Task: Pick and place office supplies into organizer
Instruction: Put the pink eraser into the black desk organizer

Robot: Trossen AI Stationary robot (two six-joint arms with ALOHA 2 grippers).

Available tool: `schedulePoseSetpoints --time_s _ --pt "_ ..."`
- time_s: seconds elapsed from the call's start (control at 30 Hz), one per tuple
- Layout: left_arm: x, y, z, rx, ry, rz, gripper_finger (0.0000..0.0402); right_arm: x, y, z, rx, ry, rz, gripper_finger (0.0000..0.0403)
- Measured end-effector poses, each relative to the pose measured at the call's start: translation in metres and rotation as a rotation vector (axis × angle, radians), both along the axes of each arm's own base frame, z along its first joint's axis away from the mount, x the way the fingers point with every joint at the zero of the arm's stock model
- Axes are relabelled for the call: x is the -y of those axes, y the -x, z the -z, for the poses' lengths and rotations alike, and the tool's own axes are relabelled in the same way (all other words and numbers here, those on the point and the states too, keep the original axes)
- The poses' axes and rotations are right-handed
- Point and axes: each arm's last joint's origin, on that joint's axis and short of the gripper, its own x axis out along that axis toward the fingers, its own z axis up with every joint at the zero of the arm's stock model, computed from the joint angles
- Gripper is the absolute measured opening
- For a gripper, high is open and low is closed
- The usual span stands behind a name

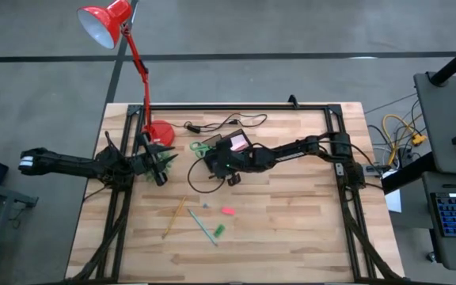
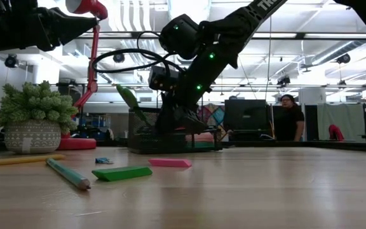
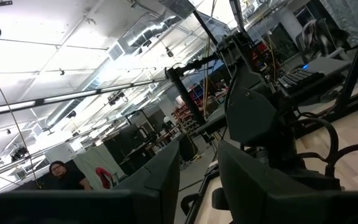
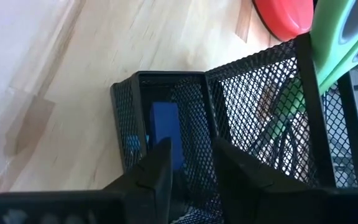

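We see a sorting job partly done, with the black mesh organizer (image 1: 229, 152) as our marker near the back of the wooden table (image 1: 291, 229). To the organizer's left the left hand (image 1: 161, 166) waits high over the table by the red lamp's base (image 1: 161, 132) and a small potted plant (image 2: 33, 121); its own camera shows its fingers (image 3: 160, 180) parted with nothing between them. In front of the organizer and to its left a yellow pencil (image 1: 173, 217) lies on the bare wood. Just right of the pencil, also in front of the organizer, lie a green pen (image 1: 203, 227), a small blue piece (image 2: 103, 160), a green piece (image 1: 219, 230) and a pink piece (image 1: 227, 210), all apart from one another and none yet collected. At the organizer itself the green-handled scissors (image 1: 202, 147) stand in the taller compartment, handles sticking out at its left side; a pink sticky-note pad (image 1: 237, 143) shows at its top, and a blue item (image 4: 165, 127) lies in the small end compartment. The right hand (image 1: 226, 165) hangs directly above that end compartment, its fingers (image 4: 157, 168) spread and gripping nothing, so we judge a drop into the tray just made or about over. By our count at least three supplies are in and five wait on the table.
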Motion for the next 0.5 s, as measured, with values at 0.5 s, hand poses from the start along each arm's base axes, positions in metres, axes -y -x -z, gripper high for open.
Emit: schedulePoseSetpoints --time_s 0.5 --pt "0.0 0.0 0.0 -0.002 0.0 0.0 0.0096 -0.019 0.005 -0.034 0.089 0.099 0.096 0.0093"
